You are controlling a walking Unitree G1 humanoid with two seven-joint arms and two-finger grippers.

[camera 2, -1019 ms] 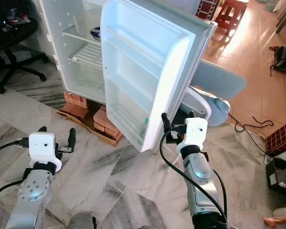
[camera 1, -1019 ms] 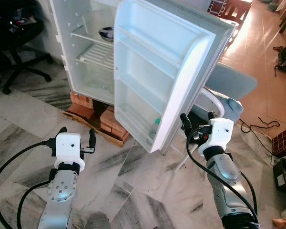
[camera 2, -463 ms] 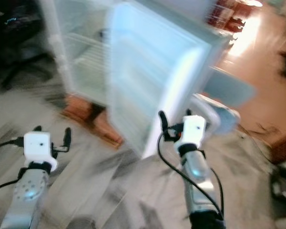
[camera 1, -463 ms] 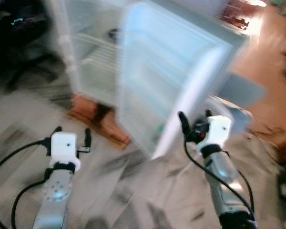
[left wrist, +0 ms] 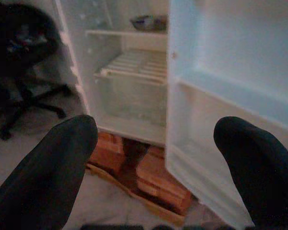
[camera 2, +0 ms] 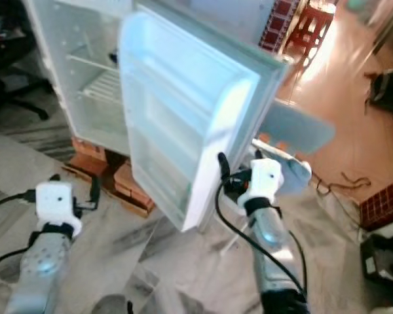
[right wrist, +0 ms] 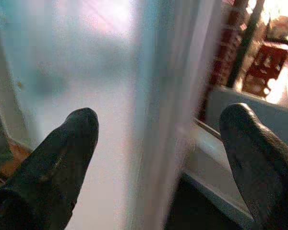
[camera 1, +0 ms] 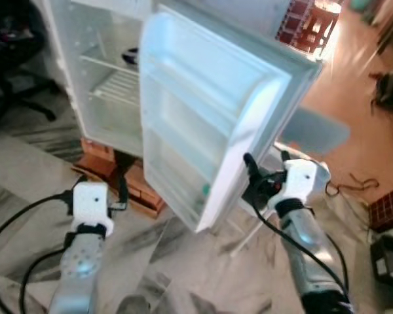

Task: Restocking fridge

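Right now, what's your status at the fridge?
Left pincer open, empty, low before the white fridge. Right pincer open, straddling the free edge of the white fridge door. Door open; dark bowl on upper shelf. Nothing blocking.

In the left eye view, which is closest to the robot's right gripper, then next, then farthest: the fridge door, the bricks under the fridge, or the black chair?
1. Fridge door: its edge is right beside the right gripper.
2. Bricks: under the fridge, to the gripper's left.
3. Black chair: far left corner.
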